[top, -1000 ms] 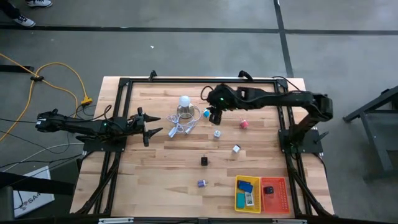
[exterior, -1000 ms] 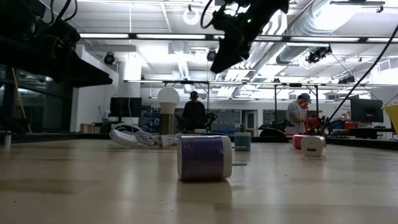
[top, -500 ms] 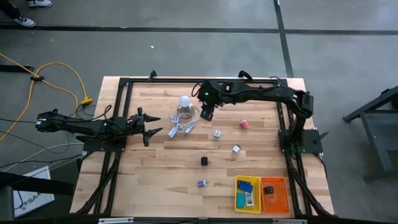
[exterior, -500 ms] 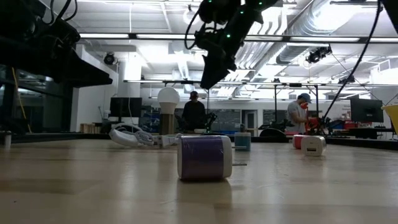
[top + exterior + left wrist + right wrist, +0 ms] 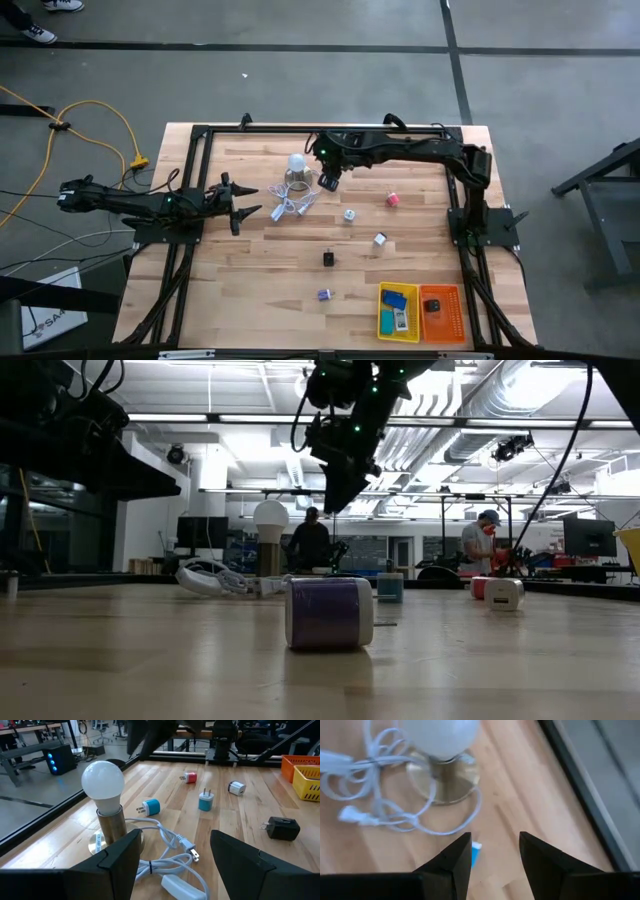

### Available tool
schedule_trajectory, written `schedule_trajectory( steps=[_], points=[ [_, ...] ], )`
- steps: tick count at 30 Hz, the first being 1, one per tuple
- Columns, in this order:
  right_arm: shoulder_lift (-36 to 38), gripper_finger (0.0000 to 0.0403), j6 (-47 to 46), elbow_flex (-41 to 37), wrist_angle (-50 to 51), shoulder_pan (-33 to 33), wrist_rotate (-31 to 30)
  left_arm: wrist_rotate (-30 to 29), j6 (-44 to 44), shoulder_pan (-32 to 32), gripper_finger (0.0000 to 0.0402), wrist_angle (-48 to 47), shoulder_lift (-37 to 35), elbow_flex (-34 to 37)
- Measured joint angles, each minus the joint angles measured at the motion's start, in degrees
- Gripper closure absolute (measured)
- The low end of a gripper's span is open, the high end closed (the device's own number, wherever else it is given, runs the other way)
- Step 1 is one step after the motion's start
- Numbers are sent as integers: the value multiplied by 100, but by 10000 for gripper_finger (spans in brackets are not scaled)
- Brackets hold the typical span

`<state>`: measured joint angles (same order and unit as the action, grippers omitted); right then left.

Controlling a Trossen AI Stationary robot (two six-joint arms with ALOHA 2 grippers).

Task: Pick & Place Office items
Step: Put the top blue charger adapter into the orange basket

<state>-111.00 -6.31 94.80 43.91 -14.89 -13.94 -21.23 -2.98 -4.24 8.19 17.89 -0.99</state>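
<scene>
Right gripper is raised above the table near its far edge, just beside the bulb lamp — fingers apart with nothing between them, as the right wrist view shows. Directly below the gap in that view lies a small blue-and-white plug adapter on the bare wood, next to the lamp's brass base and its looped white cord. In the low view the right gripper hangs well clear of the tabletop, pointed downward. Left gripper waits at the left side of the table, raised and level, jaws wide and empty, facing the lamp and cord. Items on the table: pink adapter right of the lamp; white-teal adapter nearer the middle; white adapter beside it, toward the trays; black adapter mid-table; purple-white adapter near the front edge — it fills the foreground in the low view. Yellow tray at the front right corner holds a blue block and a pale piece; orange tray, touching its right side, holds a black piece. Two people stand in the room beyond the table.
</scene>
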Motion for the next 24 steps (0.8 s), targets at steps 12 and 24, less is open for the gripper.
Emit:
schedule_trajectory(
  steps=[12,24],
  points=[
    [-261,251,-526,4,66,126,258,0,0,0,171,1,-1,0],
    [-673,210,-898,-2,82,-289,1341,0,0,-1,171,0,-1,0]
  ],
)
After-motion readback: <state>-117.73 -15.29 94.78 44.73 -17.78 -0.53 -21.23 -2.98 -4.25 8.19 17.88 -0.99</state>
